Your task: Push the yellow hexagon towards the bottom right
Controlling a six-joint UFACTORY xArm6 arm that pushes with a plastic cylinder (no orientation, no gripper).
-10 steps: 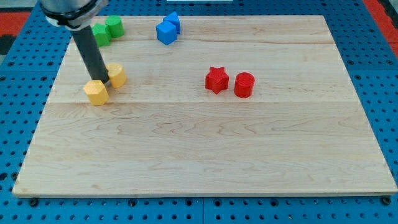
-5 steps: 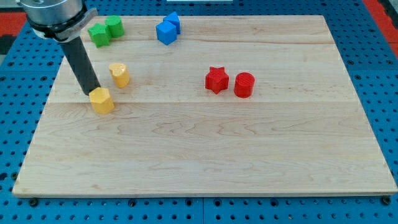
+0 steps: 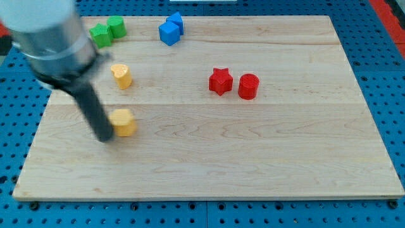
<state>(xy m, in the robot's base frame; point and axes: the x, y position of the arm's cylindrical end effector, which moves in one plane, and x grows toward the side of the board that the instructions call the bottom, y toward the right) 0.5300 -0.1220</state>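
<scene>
The yellow hexagon (image 3: 124, 121) lies on the wooden board (image 3: 266, 158) at the view's left, below its middle height. My tip (image 3: 104, 137) is at the hexagon's left, slightly below it, touching or almost touching it; the rod is motion-blurred. A second yellow block (image 3: 121, 75), shape unclear, stands above the hexagon toward the view's top.
Two green blocks (image 3: 106, 30) sit at the view's top left. Two blue blocks (image 3: 171, 28) sit at the top centre. A red star (image 3: 220, 81) and a red cylinder (image 3: 249, 86) stand side by side right of centre.
My tip has moved down and right, and the yellow hexagon has slid down and right with it. The other blocks have not moved.
</scene>
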